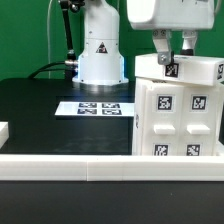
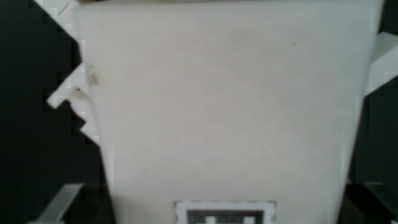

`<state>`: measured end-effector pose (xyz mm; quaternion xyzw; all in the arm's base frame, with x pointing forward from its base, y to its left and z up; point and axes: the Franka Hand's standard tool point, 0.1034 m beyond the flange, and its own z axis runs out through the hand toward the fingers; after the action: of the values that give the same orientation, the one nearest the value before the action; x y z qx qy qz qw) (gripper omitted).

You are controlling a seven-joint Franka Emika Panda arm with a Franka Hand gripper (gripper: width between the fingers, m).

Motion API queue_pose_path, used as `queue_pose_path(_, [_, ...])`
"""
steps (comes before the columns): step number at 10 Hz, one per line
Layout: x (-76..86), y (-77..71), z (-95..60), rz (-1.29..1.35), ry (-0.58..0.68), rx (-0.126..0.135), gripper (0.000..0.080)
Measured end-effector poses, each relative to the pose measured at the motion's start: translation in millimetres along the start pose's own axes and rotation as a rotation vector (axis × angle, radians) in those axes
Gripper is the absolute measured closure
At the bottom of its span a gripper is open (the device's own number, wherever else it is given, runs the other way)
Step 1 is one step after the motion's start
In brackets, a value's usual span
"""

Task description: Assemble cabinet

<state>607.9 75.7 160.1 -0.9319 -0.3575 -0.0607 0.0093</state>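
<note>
The cabinet, a large white hollow box with black-and-white tags, stands at the exterior view's right, its face of four small tagged panels toward the camera. My gripper hangs straight down over its top edge, the fingers on either side of a small tagged part. In the wrist view the cabinet's white surface fills most of the frame, with a tag low between the fingers. One grey finger stands against the white edge. The jaws look closed on the cabinet's top.
The marker board lies flat on the black table behind the cabinet. The arm's white base stands at the back. A low white wall runs along the front edge. A small white piece shows at the left edge.
</note>
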Motion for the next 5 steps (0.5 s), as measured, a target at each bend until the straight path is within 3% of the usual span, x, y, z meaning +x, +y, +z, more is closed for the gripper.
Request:
queue_pose_path(4, [0.1,-0.3,0.2,0.245,0.002,-0.001,0.0242])
queue_pose_path(5, [0.4,-0.9,0.4,0.373,0.025,-0.015,0.0241])
